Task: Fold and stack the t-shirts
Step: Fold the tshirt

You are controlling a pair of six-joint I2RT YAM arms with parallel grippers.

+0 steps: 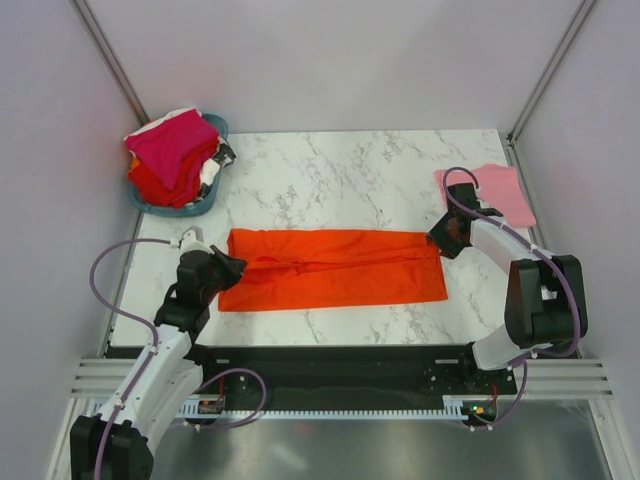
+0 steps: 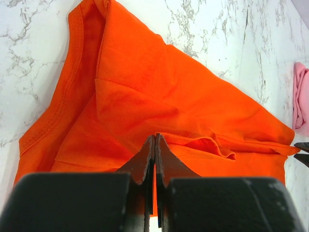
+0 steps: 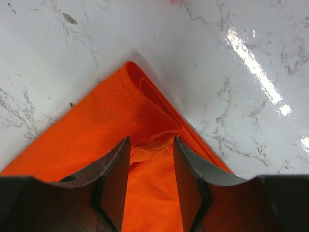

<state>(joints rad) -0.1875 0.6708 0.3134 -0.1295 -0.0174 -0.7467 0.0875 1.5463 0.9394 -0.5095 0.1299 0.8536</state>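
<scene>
Orange-red cloth t-shirt (image 1: 335, 270) half folded, with a basketful waiting

The shirt lies as a long band across the white marble-patterned table (image 1: 340, 180), apparently folded lengthwise but not yet crosswise. The left gripper (image 1: 232, 266) is pinched tight on its left end. The right gripper (image 1: 437, 240) sits at its right end, fingers apart, with cloth bunched between them. A light pink cloth t-shirt (image 1: 497, 190) lies at the table's far right edge, seemingly finished. The magenta, red and white shirts (image 1: 172, 150) heaped in the teal plastic basket (image 1: 200, 209) at the far left look unfolded.
</scene>
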